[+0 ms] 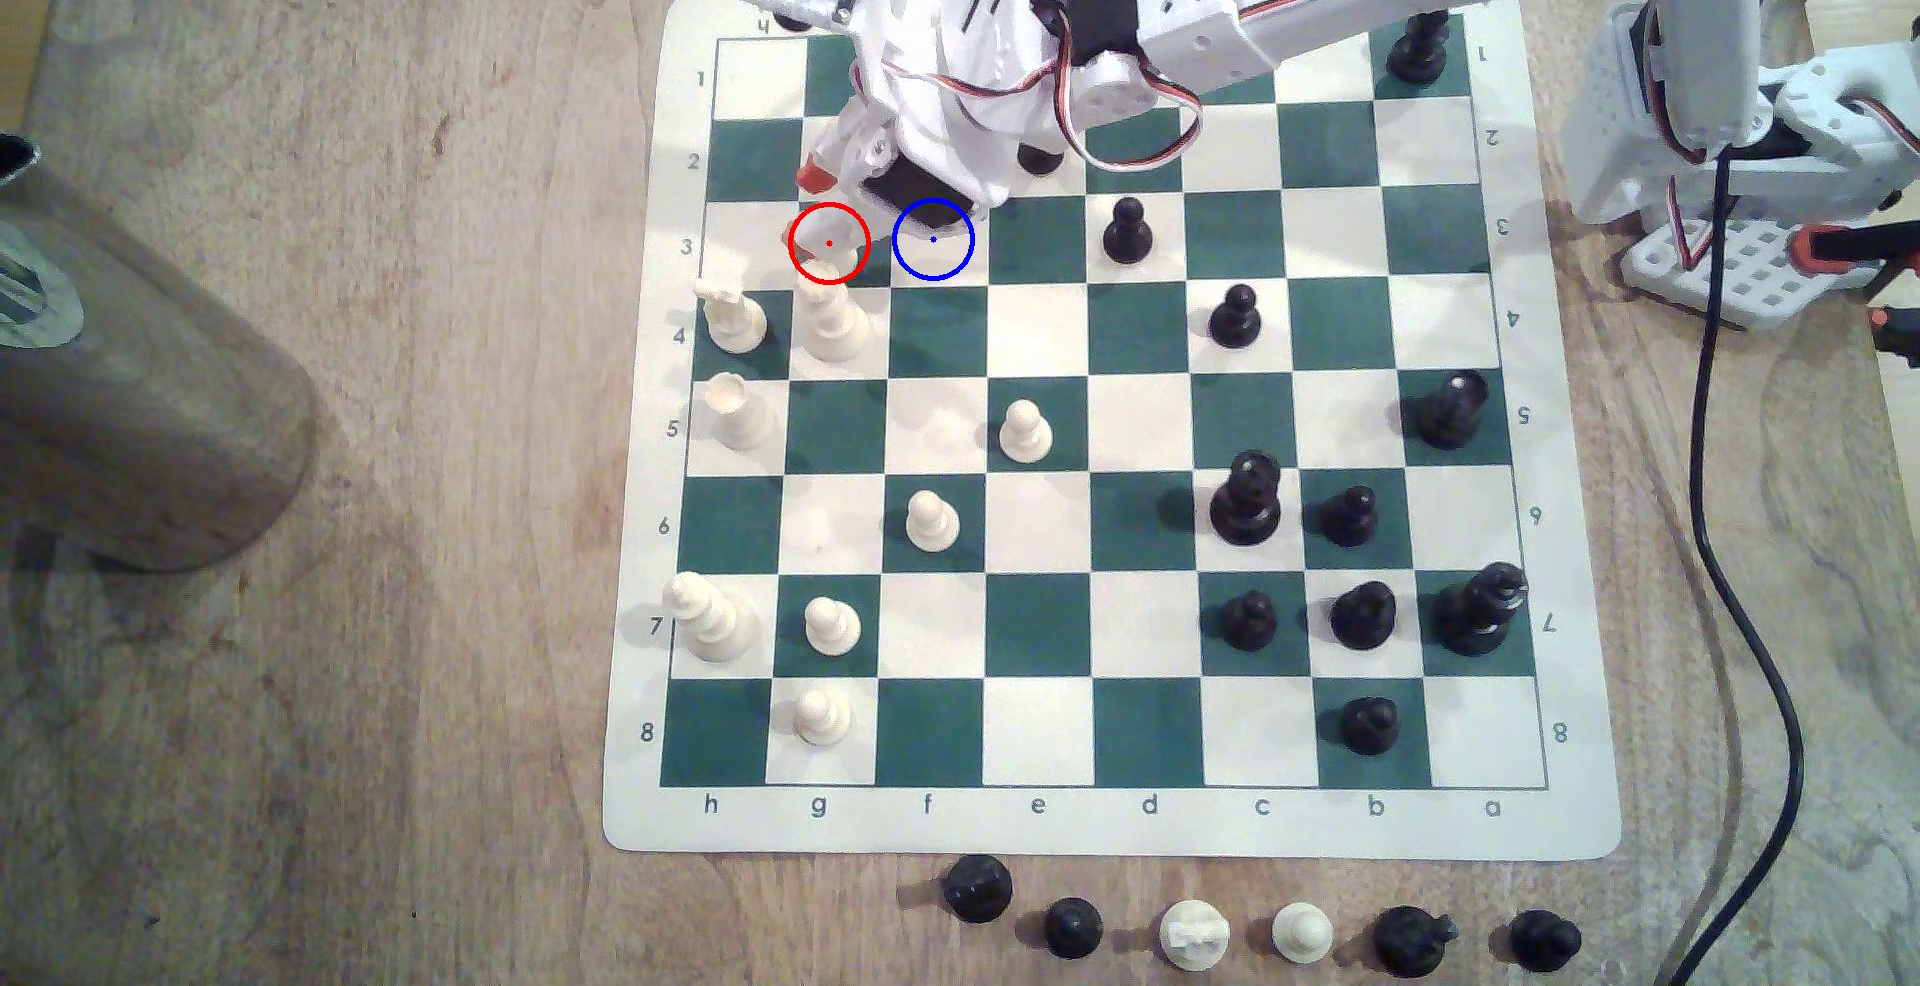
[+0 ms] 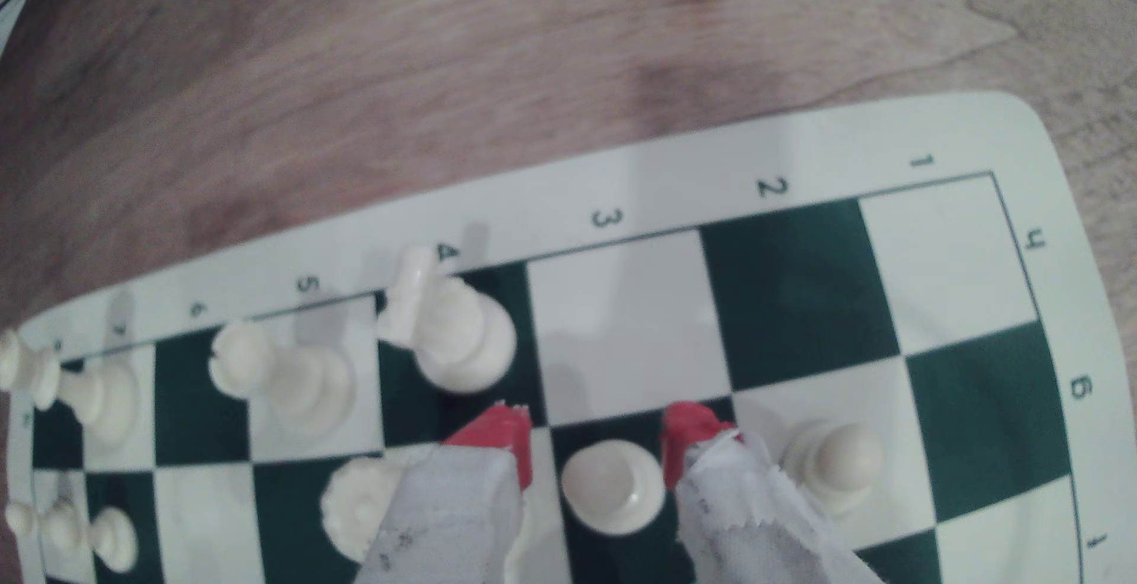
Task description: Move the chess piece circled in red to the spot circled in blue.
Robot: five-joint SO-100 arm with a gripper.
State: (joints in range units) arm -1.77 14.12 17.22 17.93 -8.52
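Straddling the small cream-white plastic pawn with the round ball head (image 2: pixel 612 488), the gripper (image 2: pixel 594 445) is in the approach-to-grasp step: in the wrist view its two red-tipped, cloth-wrapped fingers (image 2: pixel 504 436) stand spread apart on either side of the pawn, with a visible gap at each side, so nothing is gripped yet. The pawn stands upright on the dark green square ringed in red (image 1: pixel 828 242), though in the exterior view the gripper body hangs over much of that square and the pawn is hard to make out. Just beside it, toward the exterior view's right, lies the square ringed by a thin blue circle with a blue centre dot (image 1: pixel 933 239), unoccupied. Judging from this, the next move calls for closing squarely on the pawn's neck, lifting clear, and shifting one square over, minding the taller cream-white piece (image 1: pixel 831 316) just beside the red ring.
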